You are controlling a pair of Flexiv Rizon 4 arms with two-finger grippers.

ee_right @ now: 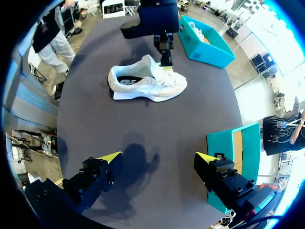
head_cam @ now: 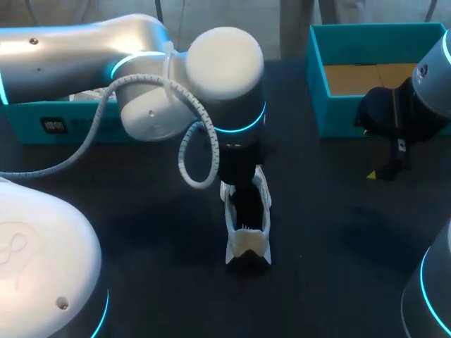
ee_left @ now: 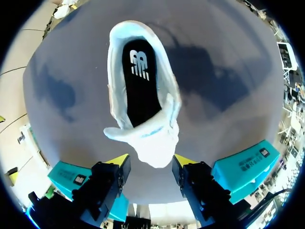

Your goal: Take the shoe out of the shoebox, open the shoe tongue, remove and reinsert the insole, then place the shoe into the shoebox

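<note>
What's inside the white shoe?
Inside the white fabric sneaker lies a flat black insole with a white mark on it. The white tongue covers its front end, so the toe space cannot be seen.

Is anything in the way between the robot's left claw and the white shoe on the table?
No, nothing visible is in the way. The left gripper hangs right over the white shoe. The shoe's front part lies below its open yellow fingertips, with nothing else in the gap.
</note>
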